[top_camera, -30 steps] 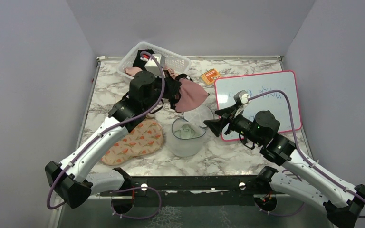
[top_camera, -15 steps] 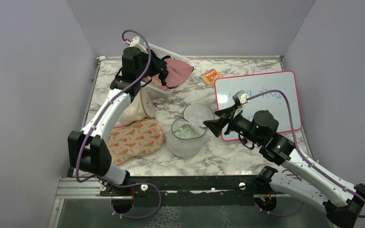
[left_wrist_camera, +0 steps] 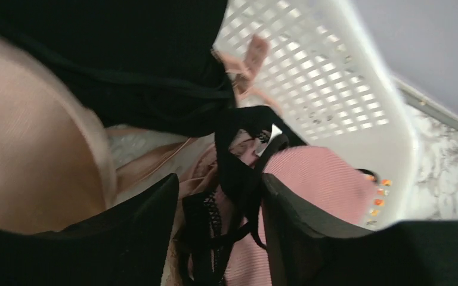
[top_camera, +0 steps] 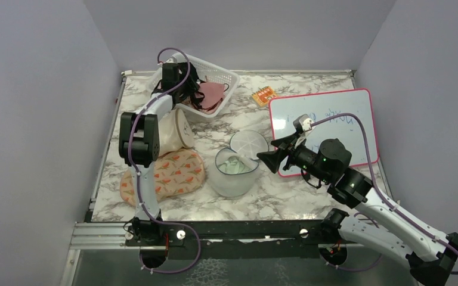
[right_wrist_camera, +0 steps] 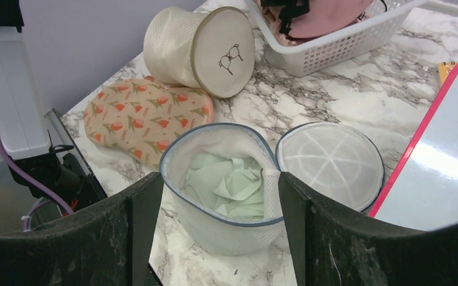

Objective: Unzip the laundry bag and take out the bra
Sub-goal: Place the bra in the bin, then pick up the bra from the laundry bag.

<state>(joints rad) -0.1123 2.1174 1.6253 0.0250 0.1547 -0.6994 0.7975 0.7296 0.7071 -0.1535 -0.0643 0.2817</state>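
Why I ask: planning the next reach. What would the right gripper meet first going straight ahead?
Most likely the open laundry bag: its rim sits centred between the open fingers of the right gripper, green cloth inside. Depth is hard to judge.

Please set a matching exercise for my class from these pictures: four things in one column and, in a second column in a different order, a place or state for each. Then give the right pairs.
Column A
1. laundry bag
2. cream cylindrical bag
3. white basket
4. whiteboard

Column B
a. lies on its side, next to the basket
b. lies flat, red-edged, right of the laundry bag
c. unzipped, lid flipped aside, pale green fabric inside
d. at the back, left of centre, holds pink and black garments

Pairs: 1-c, 2-a, 3-d, 4-b
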